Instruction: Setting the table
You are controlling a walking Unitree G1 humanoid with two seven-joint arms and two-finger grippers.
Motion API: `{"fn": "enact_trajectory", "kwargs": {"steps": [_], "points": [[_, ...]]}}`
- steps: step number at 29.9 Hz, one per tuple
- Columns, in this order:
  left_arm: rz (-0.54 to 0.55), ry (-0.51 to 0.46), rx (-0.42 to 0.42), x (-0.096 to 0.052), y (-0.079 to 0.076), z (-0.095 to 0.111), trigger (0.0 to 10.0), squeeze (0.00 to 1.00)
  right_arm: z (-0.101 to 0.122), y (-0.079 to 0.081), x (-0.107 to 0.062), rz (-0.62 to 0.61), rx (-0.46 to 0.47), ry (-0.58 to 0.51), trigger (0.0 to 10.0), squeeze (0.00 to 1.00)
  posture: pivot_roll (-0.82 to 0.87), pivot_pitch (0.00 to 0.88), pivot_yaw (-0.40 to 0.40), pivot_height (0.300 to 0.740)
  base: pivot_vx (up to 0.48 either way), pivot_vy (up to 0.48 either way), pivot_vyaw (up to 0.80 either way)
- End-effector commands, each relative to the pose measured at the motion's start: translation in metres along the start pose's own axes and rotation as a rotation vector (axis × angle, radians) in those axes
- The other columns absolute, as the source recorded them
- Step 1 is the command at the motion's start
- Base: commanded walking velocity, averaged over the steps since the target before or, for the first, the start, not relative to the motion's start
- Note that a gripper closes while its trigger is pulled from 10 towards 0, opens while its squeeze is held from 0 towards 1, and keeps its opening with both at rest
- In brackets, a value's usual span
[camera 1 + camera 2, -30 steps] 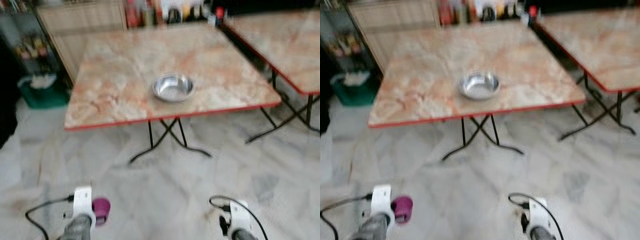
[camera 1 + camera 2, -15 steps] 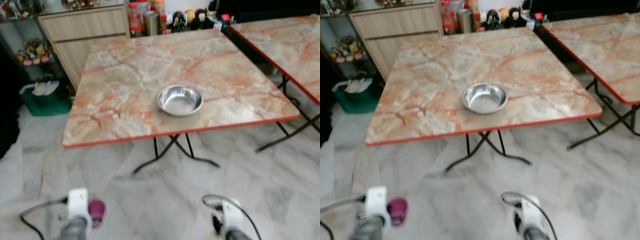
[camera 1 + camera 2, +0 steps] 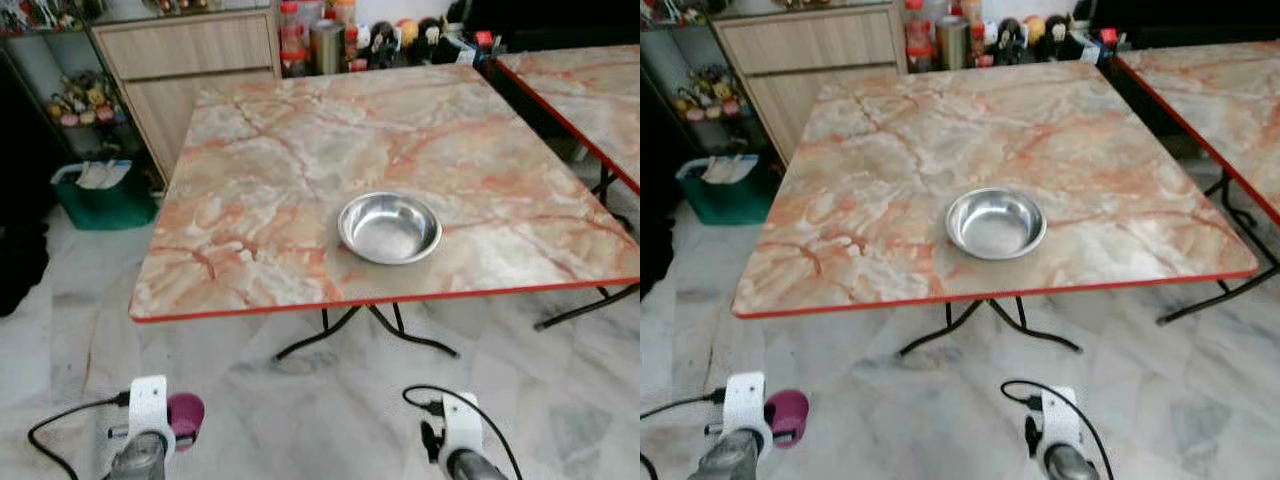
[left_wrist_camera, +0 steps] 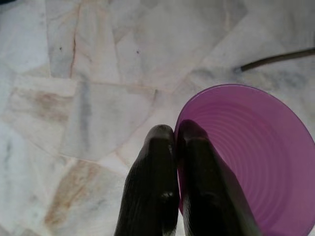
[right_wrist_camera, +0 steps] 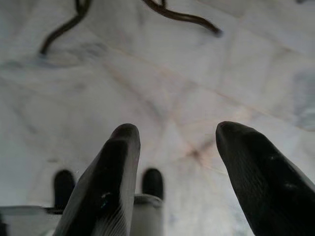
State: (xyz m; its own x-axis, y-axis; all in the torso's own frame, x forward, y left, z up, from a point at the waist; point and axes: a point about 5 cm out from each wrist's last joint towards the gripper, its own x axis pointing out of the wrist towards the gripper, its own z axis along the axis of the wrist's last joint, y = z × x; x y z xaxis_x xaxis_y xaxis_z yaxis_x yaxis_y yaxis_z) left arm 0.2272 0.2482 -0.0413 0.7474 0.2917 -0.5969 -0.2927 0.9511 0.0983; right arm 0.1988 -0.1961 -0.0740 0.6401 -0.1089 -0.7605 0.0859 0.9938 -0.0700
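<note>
Marble bench ahead; steel bowl sits near its front edge, right of centre. Left tool low over the floor, fingers pinched together on the rim of a purple cup. Right tool also low, fingers apart, nothing between them. Second bench to the right. Green bin beside the cabinet.

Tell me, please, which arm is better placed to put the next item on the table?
Left, probably: the left gripper is shut on the purple cup, while the right gripper is open with nothing between its fingers.
</note>
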Motion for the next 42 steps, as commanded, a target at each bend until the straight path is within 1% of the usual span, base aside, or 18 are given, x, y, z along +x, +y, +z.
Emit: {"fn": "enact_trajectory", "kwargs": {"steps": [1, 4, 8, 12, 16, 18, 19, 22, 24, 25, 26, 27, 29, 31, 33, 34, 39, 42], "points": [[0.069, -0.075, -0.093, 0.0, 0.017, 0.011, 10.0, 0.0, -0.003, 0.005, 0.0, 0.01, 0.013, 0.01, 10.0, 0.0, -0.02, 0.068, 0.033, 0.74, 0.0, 0.0, 0.0], [0.096, -0.138, -0.11, 0.002, 0.023, 0.025, 10.0, 0.0, -0.002, 0.006, 0.0, 0.012, 0.015, 0.008, 10.0, 0.0, -0.02, 0.07, 0.032, 0.74, 0.0, 0.0, 0.0], [0.177, -0.28, -0.119, 0.005, 0.036, 0.061, 10.0, 0.0, -0.001, 0.007, 0.0, 0.016, 0.014, 0.004, 10.0, 0.0, -0.01, 0.072, 0.031, 0.74, 0.0, 0.0, 0.0], [0.189, -0.319, -0.135, 0.005, 0.038, 0.07, 10.0, 0.0, 0.0, 0.007, 0.0, 0.017, 0.014, 0.003, 10.0, 0.0, -0.01, 0.072, 0.031, 0.74, 0.0, 0.0, 0.0], [0.27, -0.489, -0.135, 0.004, 0.047, 0.123, 10.0, 0.0, 0.0, 0.008, 0.0, 0.016, 0.018, 0.002, 10.0, 0.0, -0.01, 0.074, 0.031, 0.74, 0.0, 0.0, 0.0], [0.28, -0.536, -0.08, 0.003, 0.046, 0.136, 10.0, 0.0, 0.0, 0.008, 0.0, 0.014, 0.02, 0.002, 10.0, 0.0, -0.01, 0.077, 0.031, 0.74, 0.0, 0.0, 0.0], [0.293, -0.587, -0.048, 0.001, 0.044, 0.15, 10.0, 0.0, 0.0, 0.007, 0.0, 0.013, 0.022, 0.003, 10.0, 0.0, -0.01, 0.077, 0.031, 0.74, 0.0, 0.0, 0.0], [0.316, -0.662, -0.011, -0.003, 0.043, 0.168, 10.0, 0.0, -0.001, 0.006, 0.0, 0.011, 0.022, 0.004, 10.0, 0.0, -0.02, 0.079, 0.03, 0.74, 0.0, 0.0, 0.0], [0.334, -0.767, 0.02, -0.01, 0.039, 0.194, 10.0, 0.0, -0.002, 0.005, 0.0, 0.009, 0.022, 0.006, 10.0, 0.0, -0.02, 0.079, 0.03, 0.74, 0.0, 0.0, 0.0], [0.334, -0.767, 0.02, -0.01, 0.039, 0.194, 10.0, 0.0, -0.002, 0.005, 0.0, 0.009, 0.022, 0.006, 10.0, 0.0, -0.02, 0.079, 0.03, 0.74, 0.0, 0.0, 0.0], [0.311, -0.821, 0.021, -0.014, 0.033, 0.208, 10.0, 0.0, -0.002, 0.005, 0.0, 0.008, 0.023, 0.008, 10.0, 0.0, -0.02, 0.08, 0.032, 0.74, 0.0, 0.0, 0.0], [0.311, -0.821, 0.021, -0.014, 0.033, 0.208, 10.0, 0.0, -0.002, 0.005, 0.0, 0.008, 0.023, 0.008, 10.0, 0.0, -0.02, 0.08, 0.032, 0.74, 0.0, 0.0, 0.0], [0.253, -0.9, 0.014, -0.021, 0.02, 0.228, 10.0, 0.0, -0.003, 0.005, 0.0, 0.007, 0.021, 0.009, 10.0, 0.0, -0.02, 0.077, 0.032, 0.74, 0.0, 0.0, 0.0], [0.138, -0.939, -0.026, -0.024, 0.005, 0.243, 10.0, 0.0, -0.003, 0.004, 0.0, 0.006, 0.021, 0.01, 10.0, 0.0, -0.02, 0.074, 0.031, 0.74, 0.0, 0.0, 0.0], [-0.078, -0.955, -0.085, -0.03, -0.029, 0.26, 10.0, 0.0, -0.004, 0.004, -0.001, 0.005, 0.018, 0.011, 10.0, 0.0, -0.02, 0.065, 0.033, 0.74, 0.0, 0.0, 0.0], [-0.078, -0.955, -0.085, -0.03, -0.029, 0.26, 10.0, 0.0, -0.004, 0.004, -0.001, 0.005, 0.018, 0.011, 10.0, 0.0, -0.02, 0.065, 0.033, 0.74, 0.0, 0.0, 0.0], [-0.242, -0.917, -0.175, -0.033, -0.062, 0.269, 10.0, 0.0, -0.004, 0.005, -0.001, 0.005, 0.019, 0.011, 10.0, 0.0, -0.03, 0.049, 0.037, 0.74, 0.114, 0.0, 0.0], [-0.267, -0.902, -0.162, -0.032, -0.07, 0.265, 10.0, 0.0, -0.004, 0.006, -0.001, 0.006, 0.02, 0.012, 10.0, 0.0, -0.03, 0.045, 0.038, 0.74, 0.329, 0.0, 0.0]]}}
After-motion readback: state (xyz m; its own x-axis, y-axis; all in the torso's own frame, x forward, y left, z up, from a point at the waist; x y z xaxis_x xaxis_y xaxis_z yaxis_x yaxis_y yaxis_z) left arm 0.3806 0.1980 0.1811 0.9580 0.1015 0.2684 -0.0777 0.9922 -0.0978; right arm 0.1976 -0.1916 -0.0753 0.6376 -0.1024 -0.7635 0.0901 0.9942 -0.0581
